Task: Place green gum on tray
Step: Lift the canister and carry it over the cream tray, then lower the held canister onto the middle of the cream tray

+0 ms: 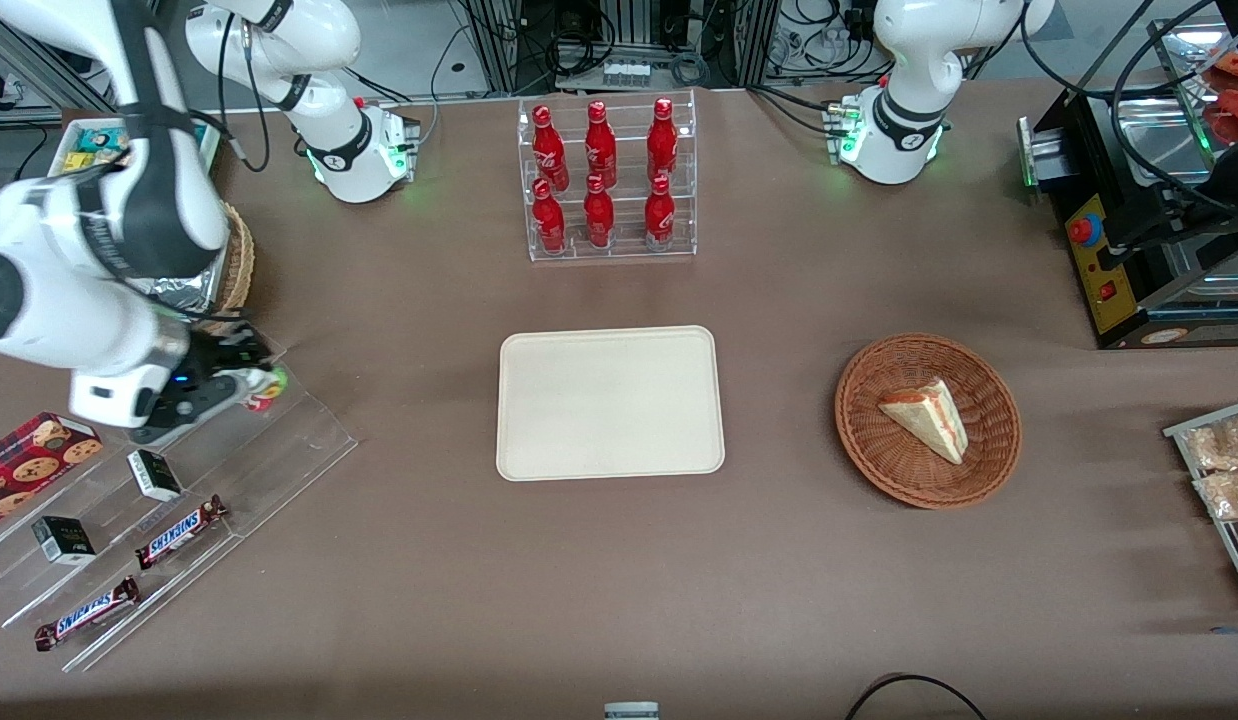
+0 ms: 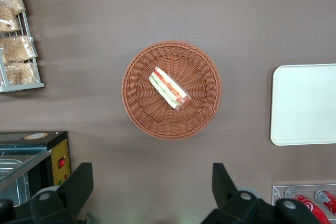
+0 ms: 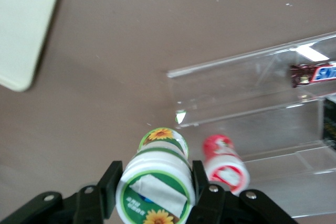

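The green gum [image 3: 157, 166], a canister with a white-rimmed green lid and a sunflower label, sits between the fingers of my right gripper [image 3: 155, 180], which are shut on both sides of its lid. In the front view the gripper [image 1: 234, 385] is over the upper step of a clear acrylic stand, toward the working arm's end of the table, with the gum [image 1: 276, 378] showing at its tip. A red-lidded canister [image 3: 226, 163] lies beside the gum on the stand. The cream tray [image 1: 609, 402] lies bare at the table's middle, and a corner of it [image 3: 23, 24] shows in the right wrist view.
The acrylic stepped stand [image 1: 269, 450] holds two Snickers bars [image 1: 179, 532], small black boxes [image 1: 154, 475] and a cookie box [image 1: 34, 455]. A rack of red bottles [image 1: 607, 180] stands farther from the camera than the tray. A wicker basket [image 1: 869, 440] holds a sandwich.
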You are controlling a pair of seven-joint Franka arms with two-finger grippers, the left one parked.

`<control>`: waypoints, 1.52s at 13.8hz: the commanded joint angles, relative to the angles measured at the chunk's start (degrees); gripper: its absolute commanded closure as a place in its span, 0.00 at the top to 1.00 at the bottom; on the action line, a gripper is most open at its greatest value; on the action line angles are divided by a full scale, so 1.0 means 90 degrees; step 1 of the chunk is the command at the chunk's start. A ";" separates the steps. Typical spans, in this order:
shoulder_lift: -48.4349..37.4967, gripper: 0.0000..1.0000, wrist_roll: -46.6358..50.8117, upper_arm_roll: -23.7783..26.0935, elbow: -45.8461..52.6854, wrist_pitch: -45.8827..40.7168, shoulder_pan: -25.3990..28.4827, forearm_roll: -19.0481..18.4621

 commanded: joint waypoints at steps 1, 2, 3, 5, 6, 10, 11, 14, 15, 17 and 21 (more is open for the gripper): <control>0.0063 0.00 0.1197 -0.0046 0.0126 -0.0109 0.0575 0.0019; 0.0083 0.00 0.1627 -0.0046 0.0126 -0.0070 0.0809 0.0086; 0.0102 0.00 0.1989 -0.0046 0.0136 0.0056 0.1005 0.0213; 0.0248 0.00 0.2682 -0.0046 0.0136 0.0291 0.1317 0.0311; 0.0355 0.00 0.3121 -0.0046 0.0233 0.0418 0.1551 0.0302; 0.1213 0.00 0.4616 -0.0046 0.1081 0.0487 0.2284 0.0312; 0.1448 0.00 0.4996 -0.0046 0.1305 0.0497 0.2450 0.0302; 0.2151 0.00 0.5905 -0.0055 0.1969 0.0818 0.2880 0.0282; 0.2414 0.00 0.6198 -0.0056 0.2233 0.0935 0.3017 0.0273; 0.2874 0.00 0.6755 -0.0056 0.2712 0.1150 0.3213 0.0273; 0.3451 0.00 0.7353 -0.0046 0.3221 0.1531 0.3438 0.0292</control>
